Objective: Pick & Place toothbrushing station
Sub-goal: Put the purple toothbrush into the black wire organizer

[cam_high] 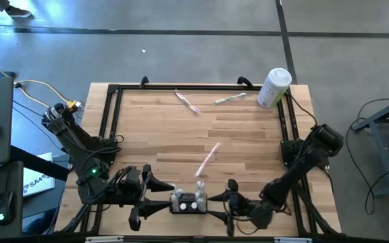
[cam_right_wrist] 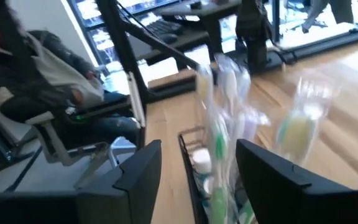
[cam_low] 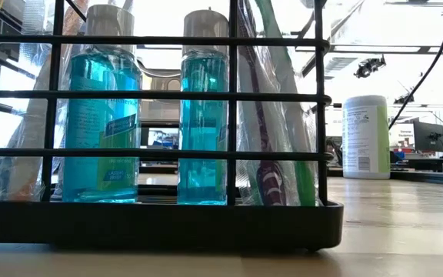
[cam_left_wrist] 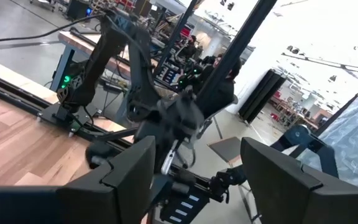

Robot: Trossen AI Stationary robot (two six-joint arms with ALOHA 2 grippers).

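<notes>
The toothbrushing station (cam_high: 188, 202) is a low black wire holder that stands on its flat base (cam_low: 160, 223) at the middle of the table's near edge. It holds two blue bottles (cam_low: 204, 115) and wrapped toothbrushes (cam_low: 271, 115). My left gripper (cam_high: 166, 197) hovers open just to its left, with nothing between its fingers (cam_left_wrist: 197, 174). My right gripper (cam_high: 215, 204) is open just to its right. In the right wrist view (cam_right_wrist: 197, 174) the station's rim (cam_right_wrist: 190, 165) and the wrapped brushes show between and beyond its fingers, with no touch visible.
Three wrapped toothbrushes lie loose on the wooden table: two at the far side (cam_high: 186, 101) (cam_high: 229, 98) and one near the middle (cam_high: 208, 159). A tall white cylindrical container (cam_high: 273, 88) stands at the far right corner. A black frame (cam_high: 113, 115) borders the table.
</notes>
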